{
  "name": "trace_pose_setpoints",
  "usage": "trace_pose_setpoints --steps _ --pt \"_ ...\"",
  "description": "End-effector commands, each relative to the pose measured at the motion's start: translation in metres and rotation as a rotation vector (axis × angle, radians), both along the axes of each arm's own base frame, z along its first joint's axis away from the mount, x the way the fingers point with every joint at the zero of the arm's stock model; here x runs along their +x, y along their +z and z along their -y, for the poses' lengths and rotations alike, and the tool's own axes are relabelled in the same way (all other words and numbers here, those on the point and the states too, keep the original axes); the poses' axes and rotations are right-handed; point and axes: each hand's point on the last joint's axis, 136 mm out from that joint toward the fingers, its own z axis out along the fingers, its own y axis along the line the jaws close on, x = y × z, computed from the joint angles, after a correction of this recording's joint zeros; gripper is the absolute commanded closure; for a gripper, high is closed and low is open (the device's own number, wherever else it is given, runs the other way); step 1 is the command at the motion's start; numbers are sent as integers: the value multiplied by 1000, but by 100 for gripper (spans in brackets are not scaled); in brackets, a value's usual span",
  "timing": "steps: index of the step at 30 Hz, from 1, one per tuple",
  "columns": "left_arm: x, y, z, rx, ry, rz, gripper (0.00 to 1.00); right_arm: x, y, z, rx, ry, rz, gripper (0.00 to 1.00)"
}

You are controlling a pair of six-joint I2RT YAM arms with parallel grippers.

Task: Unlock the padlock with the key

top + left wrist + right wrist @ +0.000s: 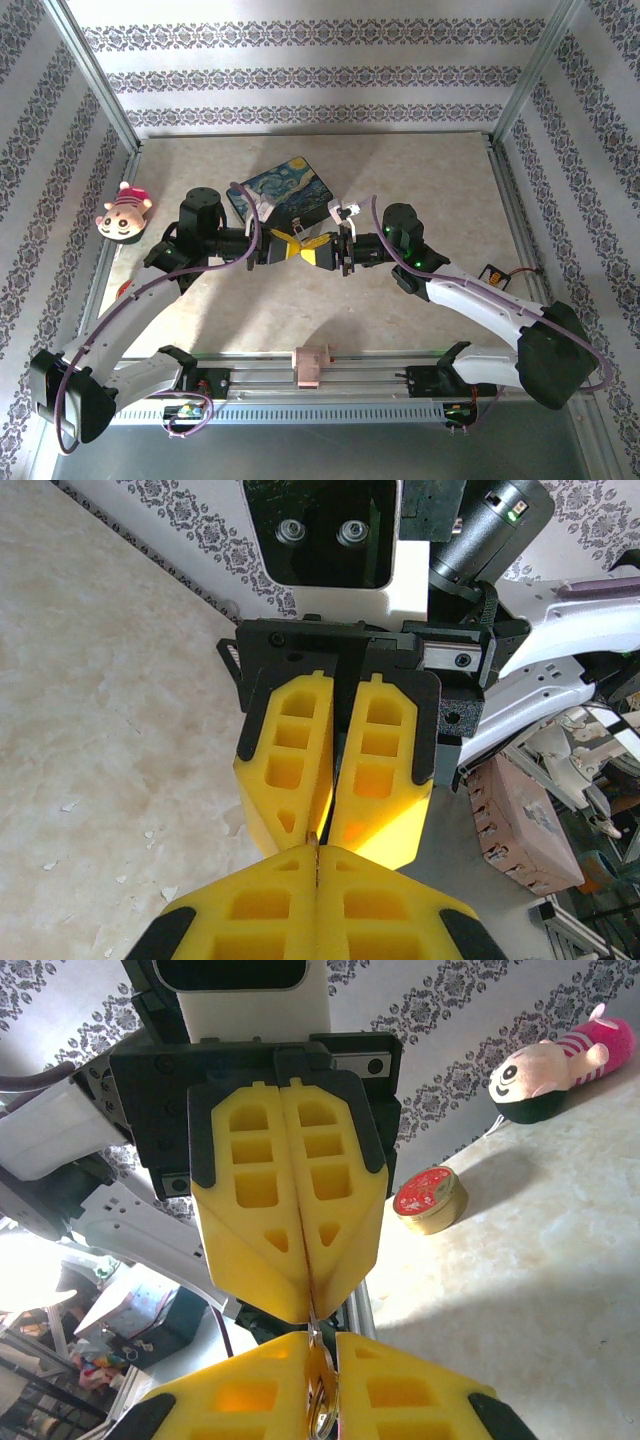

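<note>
Above marbled tabletop point(420, 180), shut left fingers point(250, 910) pinch the key point(315, 842), meeting right fingers point(400, 1400) clamped on the padlock point(320, 1390).

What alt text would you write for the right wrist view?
Two pairs of yellow jaws meet tip to tip: the left gripper above, the right gripper below, pinching a thin silvery metal piece. A round red tin sits behind.

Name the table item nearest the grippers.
The painted box, right behind the left gripper and right gripper; the plush and tin lie farther left.
</note>
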Motion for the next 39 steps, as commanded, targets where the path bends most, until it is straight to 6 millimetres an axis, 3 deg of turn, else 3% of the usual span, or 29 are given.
trace_pose_setpoints --steps 1,19,27,33,34,37,39 --pt "4 15 -5 -37 17 61 100 -6 8 4 26 23 49 90" --pt "6 14 -8 -58 34 64 100 -7 9 4 30 19 56 86" --pt "11 10 -7 -57 47 50 100 -9 13 2 36 32 63 99" --pt "23 9 -14 -43 133 48 98 -5 9 4 30 3 54 100" --pt "26 9 -15 -40 154 44 90 -4 8 4 27 -3 51 100" --pt "33 9 -20 -42 214 55 40 -2 5 5 21 -13 42 100" --pt "38 10 -24 -46 261 60 19 3 2 6 13 -33 28 100"
